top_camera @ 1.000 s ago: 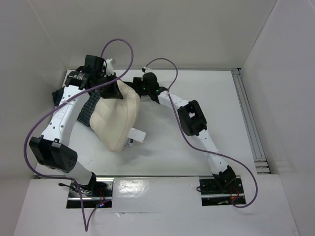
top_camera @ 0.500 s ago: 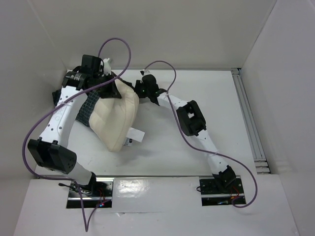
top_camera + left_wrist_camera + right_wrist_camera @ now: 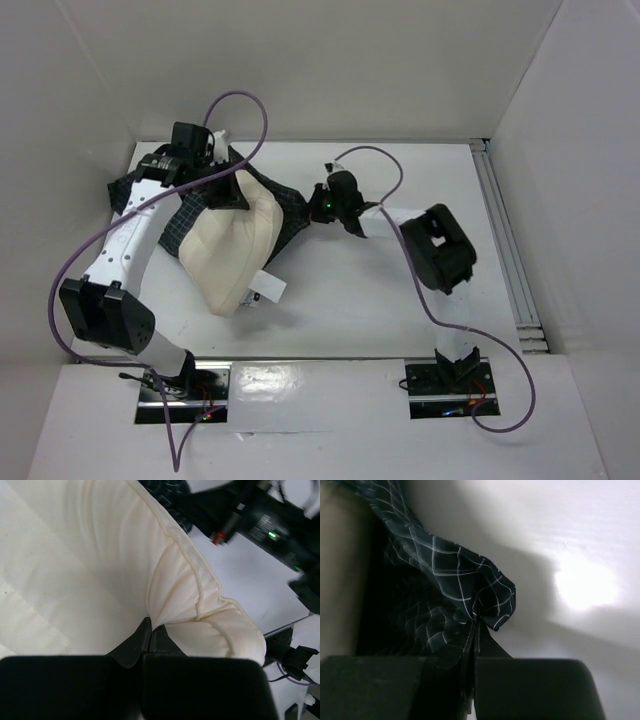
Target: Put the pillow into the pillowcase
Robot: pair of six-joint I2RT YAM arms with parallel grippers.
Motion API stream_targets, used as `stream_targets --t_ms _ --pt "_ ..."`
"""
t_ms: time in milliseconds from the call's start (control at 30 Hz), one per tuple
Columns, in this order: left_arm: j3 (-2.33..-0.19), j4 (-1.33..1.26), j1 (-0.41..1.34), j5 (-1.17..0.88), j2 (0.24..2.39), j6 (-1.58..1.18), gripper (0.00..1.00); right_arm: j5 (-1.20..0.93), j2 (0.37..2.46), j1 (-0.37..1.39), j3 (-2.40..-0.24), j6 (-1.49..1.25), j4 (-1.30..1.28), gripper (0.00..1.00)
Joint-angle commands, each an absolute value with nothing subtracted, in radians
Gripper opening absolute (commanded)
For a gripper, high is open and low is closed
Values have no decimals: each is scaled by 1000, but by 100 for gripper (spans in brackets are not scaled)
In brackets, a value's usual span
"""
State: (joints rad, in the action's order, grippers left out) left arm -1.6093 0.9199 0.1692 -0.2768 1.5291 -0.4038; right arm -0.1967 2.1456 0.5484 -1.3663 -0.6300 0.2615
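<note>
White walls box in the pale surface. Left of centre in the top view lies the pillow, its upper end amid the checked pillowcase and its lower end bare. Whether any of it sits inside the cloth I cannot tell. The left gripper has its jaws pressed on a fold of the pillow's edge. The right gripper pinches a pillowcase corner, stretched toward centre-right.

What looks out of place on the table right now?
Nothing is damaged or spilled. The pillow lies diagonally and is mostly uncovered by the pillowcase, whose corner the right gripper pinches out to a point. The left gripper bunches a fold of the pillow's edge.
</note>
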Motion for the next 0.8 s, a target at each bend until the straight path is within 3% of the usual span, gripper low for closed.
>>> stream_targets --t_ms 0,200,267,367,567,600,633,667,733,767 --pt "-1595 770 184 -276 1575 -434 0 -170 1884 534 -1209 -617 357 0" --pt "-1614 758 320 -264 1747 -420 0 -147 1692 568 -988 -607 308 0" --pt "-1614 758 345 -237 1759 -410 37 -156 1680 578 -948 -624 308 0" --pt "-1630 758 396 -174 1770 -410 64 -156 1671 598 -928 -635 317 0" --pt "-1677 851 512 -57 1752 -380 67 -155 1660 598 -937 -635 307 0" --pt "-1661 851 531 -32 1734 -368 69 -155 1660 598 -937 -635 307 0" --pt "-1640 851 558 -6 1715 -368 89 -166 1660 598 -937 -635 307 0" --pt "-1603 842 558 17 1700 -391 97 -166 1660 598 -937 -635 307 0" --pt "-1591 822 540 26 1700 -422 100 -166 1649 598 -928 -635 307 0" --pt "-1610 822 531 26 1721 -480 95 -166 1649 598 -928 -635 319 0"
